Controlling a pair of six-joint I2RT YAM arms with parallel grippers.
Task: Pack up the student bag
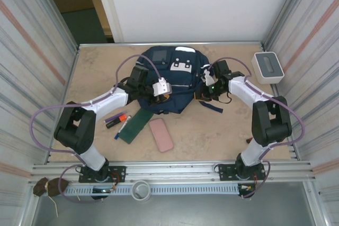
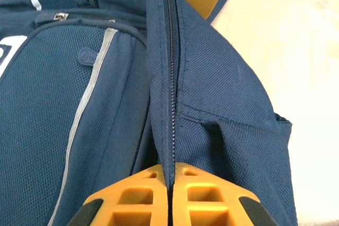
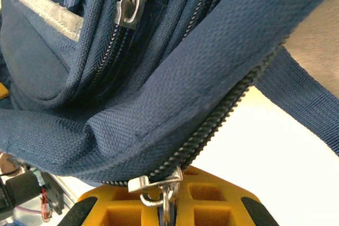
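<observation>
Fingers of the right gripper (image 3: pixel 167 202) are pinched together on the metal zipper pull (image 3: pixel 156 186). The left gripper (image 2: pixel 169 197) is clamped on the fabric seam along the zip track (image 2: pixel 170 78). Step in hand looks like unzipping the main compartment; the zip looks shut where visible. Next, probably: right drags the pull along the track, left lets go of the cloth and grips again nearer the right gripper. The navy student bag (image 1: pixel 183 93) lies flat mid-table, toward the far side, grey patch (image 1: pixel 159 55) up. Pink case (image 1: pixel 161 134), green pouch (image 1: pixel 135 125) and pens (image 1: pixel 117 119) wait just near of it.

One overhead, two wrist close-ups sharing the student bag (image 1: pixel 183 91).
</observation>
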